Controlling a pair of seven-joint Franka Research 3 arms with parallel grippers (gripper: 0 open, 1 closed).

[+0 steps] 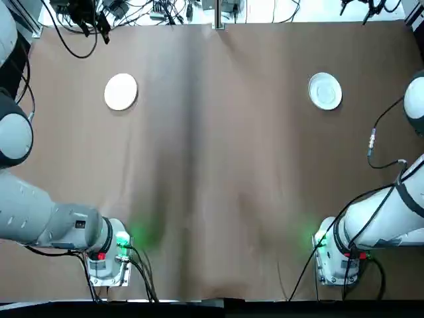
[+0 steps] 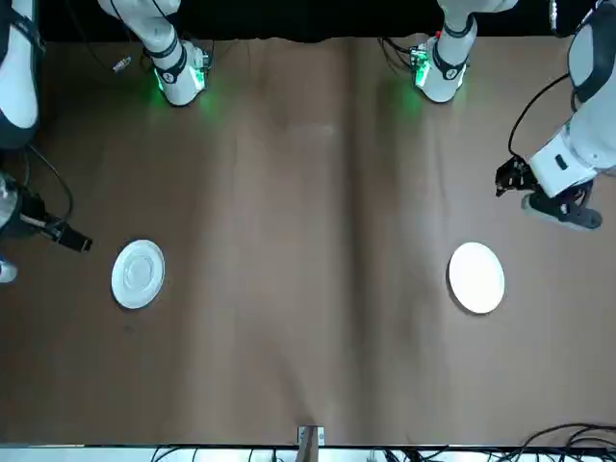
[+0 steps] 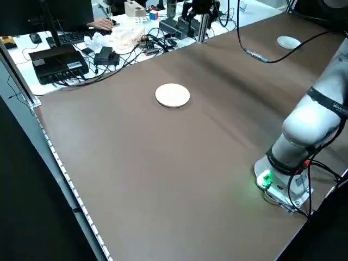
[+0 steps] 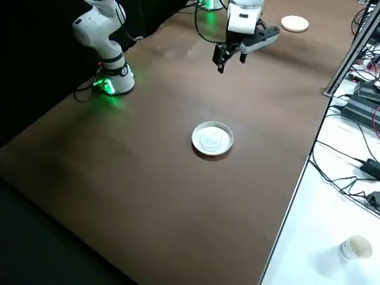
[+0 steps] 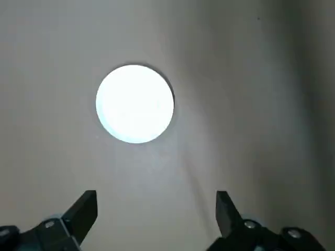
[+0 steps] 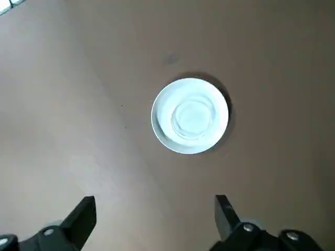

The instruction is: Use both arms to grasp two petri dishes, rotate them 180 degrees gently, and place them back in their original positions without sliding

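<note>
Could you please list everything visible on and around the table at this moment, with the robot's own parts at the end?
Plain flat white round petri dish: one, white, far part of the table on the robot's left.
Rimmed white round petri dish with inner ring: one, white, far part on the robot's right.
Brown table: one, brown, bearing both dishes.
Black cables and electronics: several, mostly black, on the white bench beyond the table.
Paper cup: one, pale, on the bench.
Person's hand: one, at the bench.
Left end effector: one, dark, open above the plain dish.
Right end effector: one, dark, open above the rimmed dish.
</note>
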